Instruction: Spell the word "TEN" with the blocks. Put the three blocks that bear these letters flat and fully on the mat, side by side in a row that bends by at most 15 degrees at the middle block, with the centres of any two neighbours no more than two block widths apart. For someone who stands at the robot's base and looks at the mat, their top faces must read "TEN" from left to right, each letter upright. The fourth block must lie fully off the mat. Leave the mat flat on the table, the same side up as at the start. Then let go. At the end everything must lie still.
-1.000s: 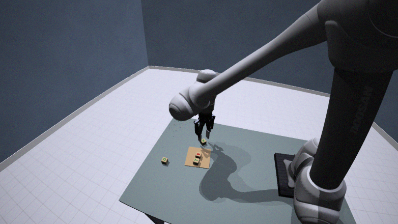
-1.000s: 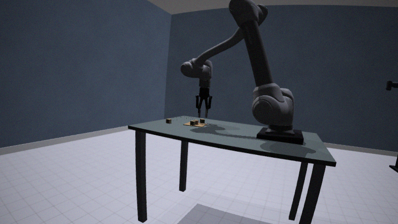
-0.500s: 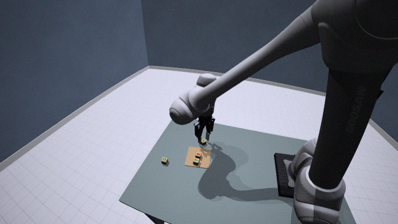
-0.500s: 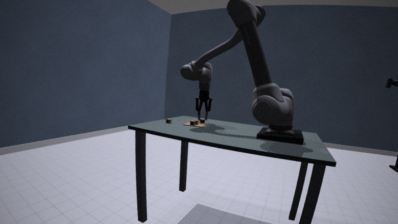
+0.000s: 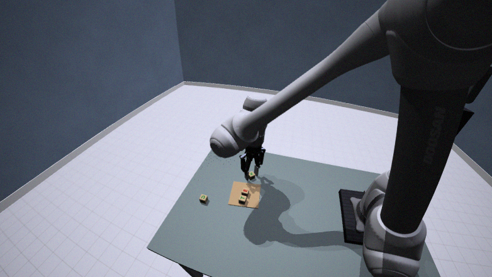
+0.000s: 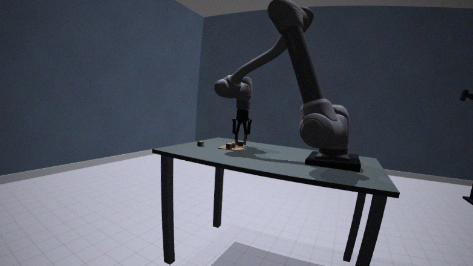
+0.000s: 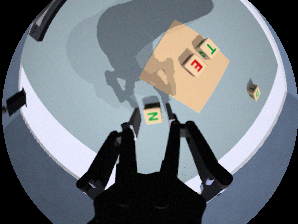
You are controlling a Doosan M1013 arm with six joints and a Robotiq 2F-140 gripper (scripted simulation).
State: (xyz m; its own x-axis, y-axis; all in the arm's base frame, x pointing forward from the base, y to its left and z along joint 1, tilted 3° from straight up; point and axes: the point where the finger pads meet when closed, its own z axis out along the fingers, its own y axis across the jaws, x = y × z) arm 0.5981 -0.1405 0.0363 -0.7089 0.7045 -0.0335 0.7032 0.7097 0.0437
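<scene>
The tan mat (image 5: 240,192) lies on the grey-green table. On it stand the E block (image 5: 245,191) and the T block (image 5: 242,199), side by side; the wrist view shows them too, E (image 7: 197,64) and T (image 7: 208,48). The N block (image 5: 251,174) sits on the table just off the mat's far edge. My gripper (image 5: 251,170) is low over it, partly open, with one finger on each side of the N block (image 7: 153,112); I see no grip on it. The fourth block (image 5: 203,197), with a green letter, lies on the table left of the mat.
The robot's base (image 5: 350,215) on its black plate stands at the right of the table. The arm's shadow falls across the table right of the mat. The table's left edge runs close to the fourth block (image 6: 200,143).
</scene>
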